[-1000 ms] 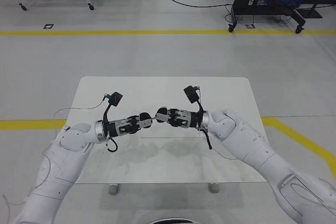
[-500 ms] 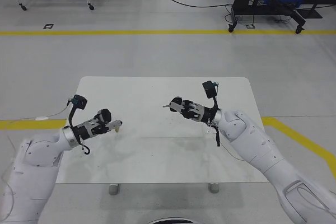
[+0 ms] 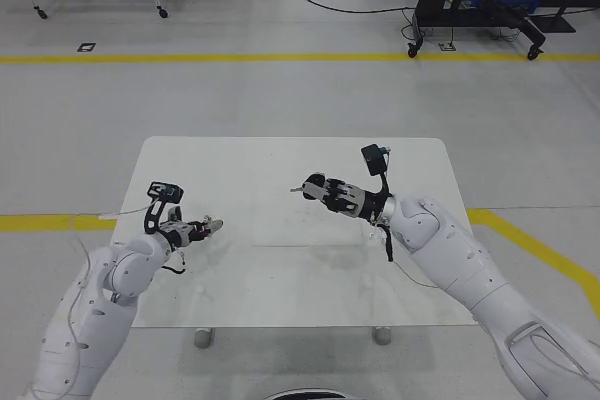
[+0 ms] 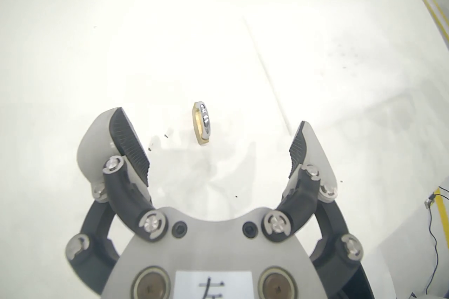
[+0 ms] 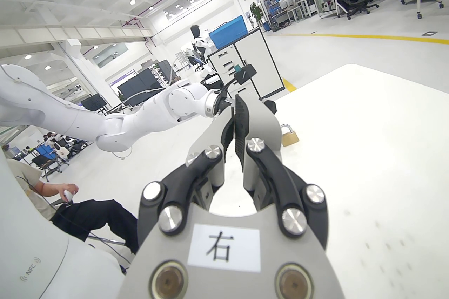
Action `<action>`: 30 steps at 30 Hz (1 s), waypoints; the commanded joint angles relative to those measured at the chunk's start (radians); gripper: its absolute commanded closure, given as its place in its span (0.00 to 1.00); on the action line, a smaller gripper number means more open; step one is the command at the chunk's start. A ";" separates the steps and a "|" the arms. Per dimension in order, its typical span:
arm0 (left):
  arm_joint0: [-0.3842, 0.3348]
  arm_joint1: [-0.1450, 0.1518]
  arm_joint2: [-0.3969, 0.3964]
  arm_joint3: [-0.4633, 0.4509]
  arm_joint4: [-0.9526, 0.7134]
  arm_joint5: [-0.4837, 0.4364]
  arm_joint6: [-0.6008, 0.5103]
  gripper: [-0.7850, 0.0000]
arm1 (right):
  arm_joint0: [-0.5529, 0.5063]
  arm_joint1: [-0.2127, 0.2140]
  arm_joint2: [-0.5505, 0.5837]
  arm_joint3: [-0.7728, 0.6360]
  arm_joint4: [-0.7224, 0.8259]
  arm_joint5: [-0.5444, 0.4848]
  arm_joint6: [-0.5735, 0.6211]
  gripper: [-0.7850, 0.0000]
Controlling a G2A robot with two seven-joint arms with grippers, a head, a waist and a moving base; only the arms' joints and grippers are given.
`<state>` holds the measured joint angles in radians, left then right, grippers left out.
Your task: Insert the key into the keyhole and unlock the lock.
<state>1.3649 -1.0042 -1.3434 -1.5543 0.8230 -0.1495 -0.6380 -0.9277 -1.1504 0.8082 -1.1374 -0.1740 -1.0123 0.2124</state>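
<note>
- The white desk [image 3: 280, 290] carries the lock near its left edge. The two arms are well apart over it.
- The left gripper [image 4: 211, 121] hangs low over the desk with its fingers [image 4: 129, 142] spread wide and nothing between the pads.
- The right gripper [image 5: 235, 104] is held above the middle of the desk, its fingers [image 5: 242, 125] pressed together on the key.
- The brass padlock [image 5: 290, 137] rests on the desk just ahead of the left fingertips, touching neither. I cannot tell whether its shackle is latched or which way the keyhole faces.
- The key [image 3: 297, 187] juts as a thin tip from the right fingers, pointing towards the left arm and well apart from the padlock.
- The step in hand looks like taking hold of the padlock. The left fingers should close on the flat brass sides, clear of the shackle and the keyhole end.
- The lock is small and smooth, so a square, firm pinch matters. It should then be lifted with the keyhole turned towards the key.
- The key needs lining up along the keyhole's axis before it goes in, and should only be turned once it is fully seated.
</note>
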 commanded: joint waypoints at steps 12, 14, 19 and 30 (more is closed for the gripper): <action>-0.062 -0.015 0.060 0.067 0.003 0.034 -0.067 0.80 | 0.000 0.000 0.000 0.000 0.000 0.000 0.000 1.00; -0.061 -0.015 0.060 0.067 0.005 0.033 -0.068 0.97 | 0.000 0.000 0.000 0.000 0.000 0.000 0.000 1.00; -0.060 -0.015 0.060 0.064 0.012 0.031 -0.075 1.00 | 0.000 0.000 0.000 0.000 0.000 0.000 0.000 1.00; -0.011 -0.016 -0.009 0.020 -0.290 -0.194 0.020 1.00 | 0.000 0.000 0.000 0.000 0.000 0.000 0.000 1.00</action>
<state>1.3503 -1.0196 -1.3415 -1.5420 0.6259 -0.2901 -0.6259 -0.9277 -1.1504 0.8082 -1.1374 -0.1740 -1.0123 0.2124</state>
